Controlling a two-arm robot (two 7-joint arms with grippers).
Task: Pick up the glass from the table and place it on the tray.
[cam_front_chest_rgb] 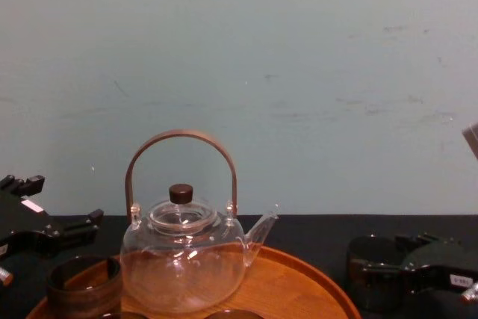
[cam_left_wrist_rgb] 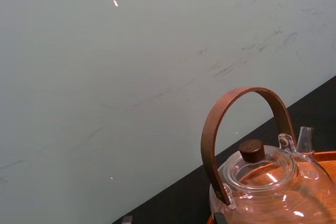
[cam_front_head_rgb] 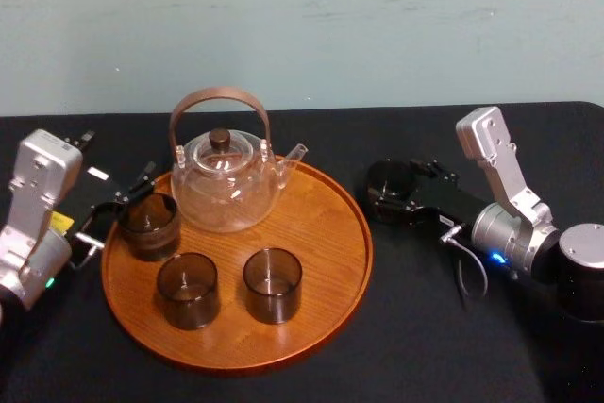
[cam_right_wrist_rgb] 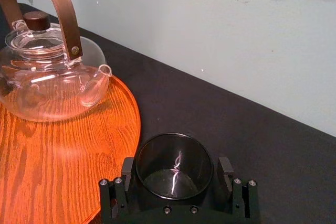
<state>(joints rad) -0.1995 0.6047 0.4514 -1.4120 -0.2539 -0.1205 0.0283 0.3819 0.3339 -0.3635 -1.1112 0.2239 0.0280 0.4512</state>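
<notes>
1. Nearest the head camera, at the front of the tray (cam_front_head_rgb: 353,250), stand the front-left glass (cam_front_head_rgb: 188,290) and the front-right glass (cam_front_head_rgb: 273,284), both smoky dark, upright and apart from each other
2. Behind them the tray also holds the back-left glass (cam_front_head_rgb: 149,225), close to the left rim, and the clear teapot (cam_front_head_rgb: 226,186) at the back, its lid on and its bent wooden handle standing over it; the teapot's body is see-through, and whether any liquid is in it cannot be told
3. Off the tray, the fourth glass (cam_right_wrist_rgb: 175,153) stands upright on the table (cam_front_head_rgb: 425,327), a little to the right of the tray's rim; the right wrist view looks down into it as far as its bottom, where a streak of light glints
4. Low over the black cloth, the right gripper (cam_right_wrist_rgb: 176,174) reaches in from the right with its fingers (cam_right_wrist_rgb: 127,169) spread wide, one on each side of the fourth glass, so the glass sits between them; each finger is close beside the wall, and whether either one touches it cannot be told
5. At the tray's left rim hangs the left gripper (cam_front_head_rgb: 121,200), just beside the back-left glass; it is open
</notes>
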